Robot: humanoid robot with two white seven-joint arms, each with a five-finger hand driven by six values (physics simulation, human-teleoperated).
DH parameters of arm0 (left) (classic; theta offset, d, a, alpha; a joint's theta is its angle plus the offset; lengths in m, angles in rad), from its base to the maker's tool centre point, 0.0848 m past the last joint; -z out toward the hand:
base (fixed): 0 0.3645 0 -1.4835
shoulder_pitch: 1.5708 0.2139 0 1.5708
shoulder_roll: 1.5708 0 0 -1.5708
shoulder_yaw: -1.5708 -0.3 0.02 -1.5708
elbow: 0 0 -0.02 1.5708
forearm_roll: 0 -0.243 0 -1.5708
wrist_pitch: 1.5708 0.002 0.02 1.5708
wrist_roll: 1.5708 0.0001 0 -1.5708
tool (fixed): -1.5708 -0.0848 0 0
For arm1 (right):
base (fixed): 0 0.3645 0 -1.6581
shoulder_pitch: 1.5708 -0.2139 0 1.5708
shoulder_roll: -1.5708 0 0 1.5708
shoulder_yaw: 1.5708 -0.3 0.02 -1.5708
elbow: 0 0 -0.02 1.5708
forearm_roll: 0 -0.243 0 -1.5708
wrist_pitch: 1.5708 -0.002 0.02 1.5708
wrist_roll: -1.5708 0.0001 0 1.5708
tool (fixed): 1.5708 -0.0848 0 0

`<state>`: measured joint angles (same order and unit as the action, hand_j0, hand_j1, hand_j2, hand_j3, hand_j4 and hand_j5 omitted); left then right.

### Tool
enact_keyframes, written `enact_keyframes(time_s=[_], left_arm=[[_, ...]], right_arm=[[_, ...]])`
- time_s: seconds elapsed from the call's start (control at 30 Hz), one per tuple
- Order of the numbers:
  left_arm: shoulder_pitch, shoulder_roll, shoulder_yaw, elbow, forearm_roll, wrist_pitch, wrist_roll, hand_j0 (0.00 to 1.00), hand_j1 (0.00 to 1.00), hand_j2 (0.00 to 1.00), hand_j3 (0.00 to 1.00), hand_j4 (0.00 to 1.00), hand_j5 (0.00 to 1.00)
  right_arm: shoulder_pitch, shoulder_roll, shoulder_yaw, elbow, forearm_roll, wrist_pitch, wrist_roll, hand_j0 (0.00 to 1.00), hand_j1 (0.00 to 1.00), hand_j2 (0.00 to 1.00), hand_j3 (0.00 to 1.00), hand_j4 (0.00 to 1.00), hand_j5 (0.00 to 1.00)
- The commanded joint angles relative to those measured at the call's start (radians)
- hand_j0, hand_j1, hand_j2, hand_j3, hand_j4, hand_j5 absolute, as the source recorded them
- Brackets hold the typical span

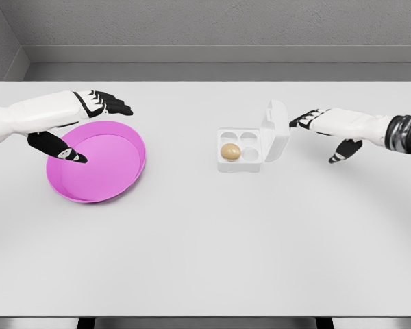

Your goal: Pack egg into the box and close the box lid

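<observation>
Small white four-cup plastic egg box (238,149), right of table centre, base flat. Hinged lid (275,130) open, standing nearly upright along the right side. One tan-brown egg (231,151) seated in the near-left cup; other three cups empty.

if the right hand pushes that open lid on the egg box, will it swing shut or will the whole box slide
The lid stands upright on the white box, so a push from the right hand would probably swing it shut. The box looks small and light, so it may slide too. The egg sits in a cup and should stay put.
</observation>
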<state>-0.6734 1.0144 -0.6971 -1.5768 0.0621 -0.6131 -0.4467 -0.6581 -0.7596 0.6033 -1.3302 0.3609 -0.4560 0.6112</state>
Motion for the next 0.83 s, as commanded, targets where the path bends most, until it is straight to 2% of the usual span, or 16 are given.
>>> enact_keyframes(time_s=[0.0, 0.4, 0.53, 0.6, 0.63, 0.67, 0.73, 0.8], left_arm=[[0.0, 0.001, 0.001, 0.0, 0.007, 0.002, 0.0, 1.0, 1.0, 1.0, 1.0, 1.0, 1.0], [-0.002, 0.001, -0.001, 0.007, 0.004, 0.002, 0.0, 1.0, 1.0, 1.0, 1.0, 1.0, 1.0], [-0.002, 0.001, 0.001, 0.007, 0.004, 0.002, 0.0, 1.0, 1.0, 1.0, 1.0, 1.0, 1.0], [-0.002, 0.003, 0.001, 0.011, 0.004, 0.002, 0.0, 1.0, 1.0, 1.0, 1.0, 1.0, 1.0], [-0.002, 0.003, 0.001, 0.011, 0.004, 0.002, 0.0, 1.0, 1.0, 1.0, 1.0, 1.0, 1.0], [-0.003, 0.003, 0.002, 0.012, 0.004, 0.002, 0.0, 1.0, 1.0, 1.0, 1.0, 1.0, 1.0], [-0.005, 0.003, 0.002, 0.012, 0.004, 0.002, 0.0, 1.0, 1.0, 1.0, 1.0, 1.0, 1.0], [-0.005, 0.003, 0.002, 0.012, 0.004, 0.002, 0.0, 1.0, 1.0, 1.0, 1.0, 1.0, 1.0]], right_arm=[[0.0, -0.001, -0.002, -0.018, -0.005, 0.002, 0.0, 1.0, 1.0, 1.0, 1.0, 1.0, 1.0], [-0.008, 0.003, 0.004, -0.124, -0.007, 0.005, 0.0, 1.0, 1.0, 1.0, 1.0, 1.0, 1.0], [-0.02, 0.072, 0.095, -0.115, -0.007, 0.006, 0.0, 1.0, 1.0, 1.0, 1.0, 1.0, 1.0], [-0.055, 0.126, 0.161, -0.107, -0.005, 0.008, 0.0, 1.0, 1.0, 1.0, 1.0, 1.0, 1.0], [-0.072, 0.14, 0.162, -0.103, -0.003, 0.01, 0.0, 1.0, 1.0, 1.0, 1.0, 1.0, 1.0], [-0.1, 0.118, 0.141, -0.103, -0.003, 0.005, 0.0, 1.0, 1.0, 1.0, 1.0, 1.0, 1.0], [-0.091, 0.049, -0.01, -0.104, -0.003, 0.002, 0.0, 1.0, 1.0, 1.0, 1.0, 1.0, 1.0], [-0.083, 0.005, -0.068, -0.103, -0.005, 0.0, 0.0, 1.0, 1.0, 1.0, 1.0, 1.0, 1.0]])
